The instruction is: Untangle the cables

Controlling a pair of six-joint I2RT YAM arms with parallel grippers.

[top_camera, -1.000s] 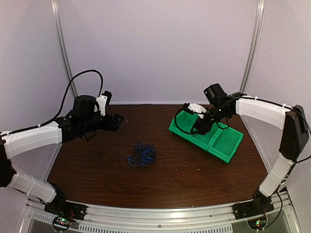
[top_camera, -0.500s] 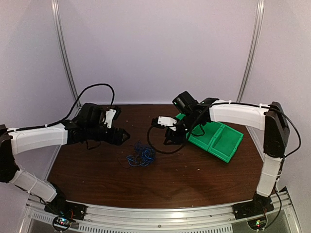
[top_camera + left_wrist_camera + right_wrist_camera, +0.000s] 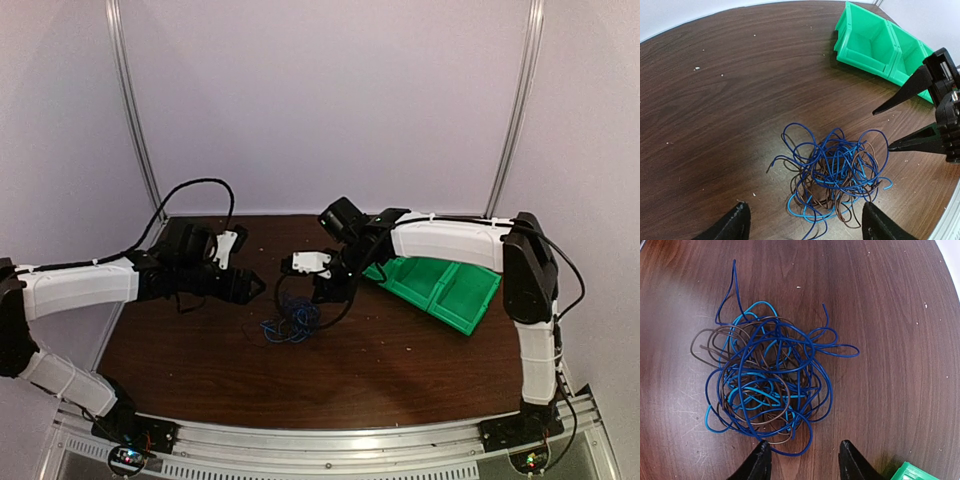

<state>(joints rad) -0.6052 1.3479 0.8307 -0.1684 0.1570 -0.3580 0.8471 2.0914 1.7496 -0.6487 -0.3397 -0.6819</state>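
Note:
The cables (image 3: pixel 292 320) lie in one tangled heap of dark blue, light blue and brown wires on the dark wooden table (image 3: pixel 400 365). The heap also shows in the left wrist view (image 3: pixel 835 172) and in the right wrist view (image 3: pixel 765 382). My left gripper (image 3: pixel 256 286) is open and empty, hovering just left of the heap; in its own view (image 3: pixel 803 206) the heap lies between and ahead of its jaws. My right gripper (image 3: pixel 322 291) is open and empty, just above the heap's far right side (image 3: pixel 803 442). Its fingers (image 3: pixel 910 87) show spread beside the heap.
A row of green bins (image 3: pixel 440 285) stands at the back right of the table, also in the left wrist view (image 3: pixel 872 42), with a corner in the right wrist view (image 3: pixel 910 472). Small crumbs dot the wood. Grey walls and metal posts enclose the table.
My right arm has swung left from the green bins to over the cable heap. My left gripper has moved right and down towards the heap. The heap has not moved.

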